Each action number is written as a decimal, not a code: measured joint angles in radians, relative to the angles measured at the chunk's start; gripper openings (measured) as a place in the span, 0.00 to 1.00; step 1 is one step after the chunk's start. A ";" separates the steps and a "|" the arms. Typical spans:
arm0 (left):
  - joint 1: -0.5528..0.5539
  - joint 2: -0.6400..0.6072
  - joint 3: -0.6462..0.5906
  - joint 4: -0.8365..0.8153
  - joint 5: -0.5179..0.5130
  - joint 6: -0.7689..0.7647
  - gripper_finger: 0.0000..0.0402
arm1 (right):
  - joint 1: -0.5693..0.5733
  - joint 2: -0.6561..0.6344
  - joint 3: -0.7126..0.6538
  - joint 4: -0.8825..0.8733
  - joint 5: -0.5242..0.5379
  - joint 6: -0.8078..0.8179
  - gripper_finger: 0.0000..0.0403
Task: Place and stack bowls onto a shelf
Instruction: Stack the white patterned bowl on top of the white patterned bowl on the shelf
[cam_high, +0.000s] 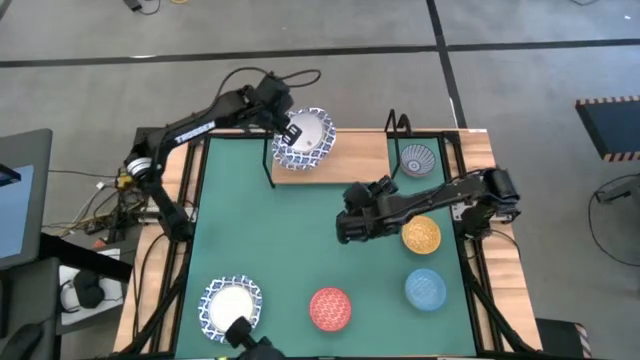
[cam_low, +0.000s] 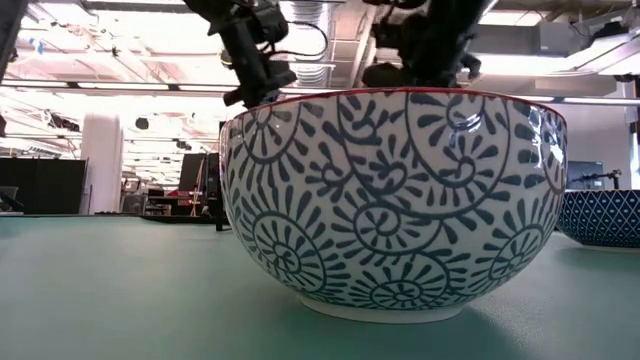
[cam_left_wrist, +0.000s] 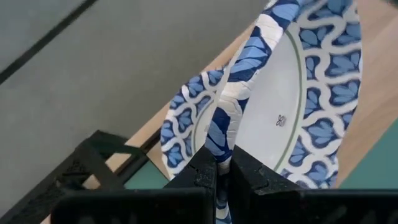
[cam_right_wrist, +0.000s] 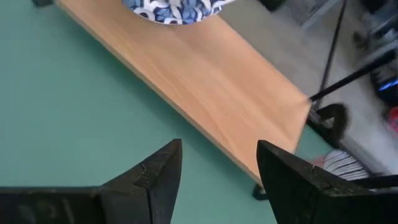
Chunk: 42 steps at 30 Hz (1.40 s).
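Observation:
My left gripper (cam_high: 291, 132) is at the far left end of the wooden shelf board (cam_high: 350, 160), shut on a wide white bowl with a blue patterned rim (cam_left_wrist: 292, 93). A second white-and-blue bowl (cam_left_wrist: 183, 134) lies right under it on the board. A small grey-blue patterned bowl (cam_high: 417, 160) stands on the mat, right of the board. My right gripper (cam_high: 350, 222) is open and empty over the green mat, just near of the shelf; it also shows in the right wrist view (cam_right_wrist: 219, 168). My left gripper pinches the bowl's patterned rim (cam_left_wrist: 225, 127) between its two fingers, one finger (cam_left_wrist: 252, 174) on the white inside and the other on the outside. The fingers come from the far left, slanting down. The bowl is tilted over the second bowl; whether the two touch I cannot tell.
On the mat stand a yellow-orange bowl (cam_high: 421, 235), a light blue bowl (cam_high: 425, 288), a red bowl (cam_high: 330, 308) with a blue-patterned outside (cam_low: 400, 200), and another white-and-blue bowl (cam_high: 232, 305) at the near left. Black wire posts (cam_high: 397, 122) rise behind the shelf.

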 joint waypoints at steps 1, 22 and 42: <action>0.001 0.023 0.024 -0.025 0.001 0.009 0.00 | -0.010 -0.019 -0.026 0.019 -0.007 -0.001 0.58; 0.086 0.113 0.118 -0.168 0.151 -0.001 0.24 | -0.027 -0.382 -0.376 0.331 -0.046 -0.070 0.58; 0.011 0.026 0.118 -0.229 -0.024 0.118 0.42 | -0.025 -0.379 -0.376 0.418 -0.084 -0.164 0.58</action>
